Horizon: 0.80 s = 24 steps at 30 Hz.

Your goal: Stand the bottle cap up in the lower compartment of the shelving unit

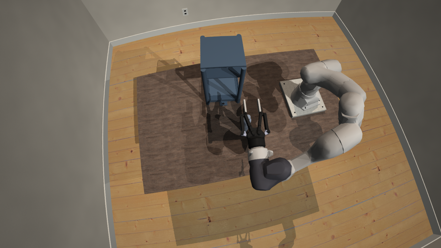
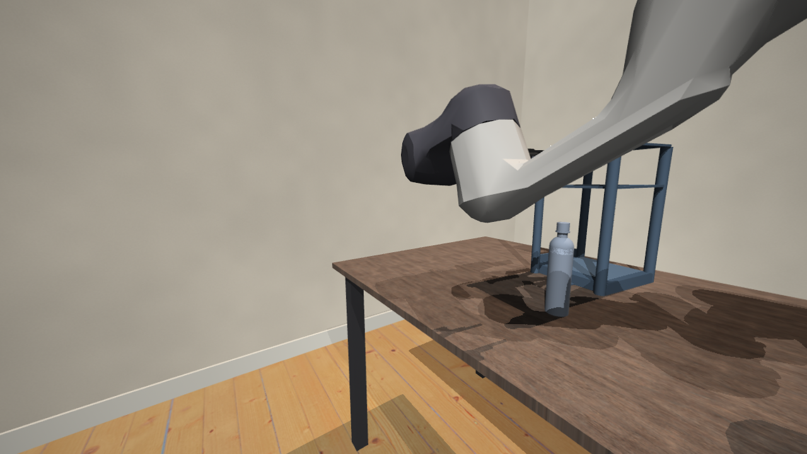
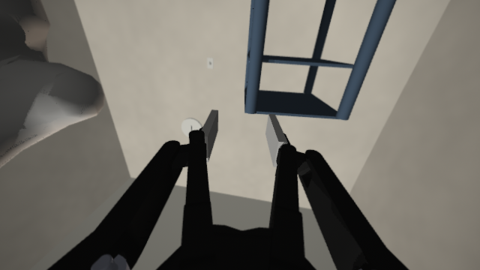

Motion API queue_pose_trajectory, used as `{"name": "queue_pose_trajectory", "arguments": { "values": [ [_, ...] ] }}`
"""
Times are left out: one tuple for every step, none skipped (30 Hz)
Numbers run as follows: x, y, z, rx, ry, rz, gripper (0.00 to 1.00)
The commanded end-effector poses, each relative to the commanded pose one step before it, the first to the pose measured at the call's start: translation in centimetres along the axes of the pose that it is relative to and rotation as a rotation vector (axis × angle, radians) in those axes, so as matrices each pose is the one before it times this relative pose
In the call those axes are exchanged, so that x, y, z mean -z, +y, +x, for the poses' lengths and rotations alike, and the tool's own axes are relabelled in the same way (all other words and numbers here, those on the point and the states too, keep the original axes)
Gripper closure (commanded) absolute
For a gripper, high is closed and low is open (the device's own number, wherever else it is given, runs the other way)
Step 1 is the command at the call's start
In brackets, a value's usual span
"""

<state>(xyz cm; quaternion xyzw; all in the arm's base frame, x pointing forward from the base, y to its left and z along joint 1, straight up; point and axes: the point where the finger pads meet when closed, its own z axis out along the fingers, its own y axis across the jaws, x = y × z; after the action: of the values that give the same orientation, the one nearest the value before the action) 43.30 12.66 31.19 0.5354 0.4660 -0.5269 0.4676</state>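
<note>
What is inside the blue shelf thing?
Nothing shows inside the blue four-post shelving unit; the grey plastic bottle stands outside on the brown wooden table. The robot arm covers its upper left corner.

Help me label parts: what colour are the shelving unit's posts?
Dark blue posts, clearest in the exterior view.
</note>
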Motion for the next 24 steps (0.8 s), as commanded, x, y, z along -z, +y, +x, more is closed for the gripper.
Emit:
{"name": "queue_pose_trajectory", "arguments": {
  "values": [
    [0.045,-0.035,0.124,0.00486,-0.00291,0.00127,0.6],
    [0.0,0.0,0.064,0.00002,0.00001,0.0,0.6],
    [0.0,0.0,0.071,0.00002,0.00001,0.0,0.6],
    [0.0,0.0,0.077,0.00001,0.00001,0.0,0.6],
    [0.0,0.0,0.084,0.0,0.0,0.0,0.6],
    [0.0,0.0,0.092,0.0,0.0,0.0,0.6],
    [0.0,0.0,0.1,0.0,0.0,0.0,0.6],
    [0.0,0.0,0.108,0.0,0.0,0.0,0.6],
    [0.0,0.0,0.116,0.0,0.0,0.0,0.6],
    [0.0,0.0,0.123,0.0,0.0,0.0,0.6],
    [0.0,0.0,0.131,0.0,0.0,0.0,0.6],
    [0.0,0.0,0.14,0.0,0.0,0.00001,0.6],
    [0.0,0.0,0.147,0.0,0.0,0.0,0.6],
    [0.0,0.0,0.155,0.0,0.0,0.0,0.6],
    [0.0,0.0,0.0,0.0,0.0,0.0,0.6],
    [0.0,0.0,0.0,0.0,0.0,0.0,0.6],
    [0.0,0.0,0.164,0.0,0.0,0.0,0.6],
    [0.0,0.0,0.171,0.0,0.0,0.0,0.6],
    [0.0,0.0,0.178,0.0,0.0,0.0,0.6],
    [0.0,0.0,0.187,0.0,0.0,0.00001,0.6],
    [0.001,0.001,0.193,0.0,0.0,-0.00001,0.6],
    [0.0,0.0,0.201,0.0,0.0,0.0,0.6],
    [0.0,0.0,0.208,0.0,0.0,0.0,0.6],
    [0.0,0.0,0.215,0.0,0.0,0.0,0.6]
  ]
}}
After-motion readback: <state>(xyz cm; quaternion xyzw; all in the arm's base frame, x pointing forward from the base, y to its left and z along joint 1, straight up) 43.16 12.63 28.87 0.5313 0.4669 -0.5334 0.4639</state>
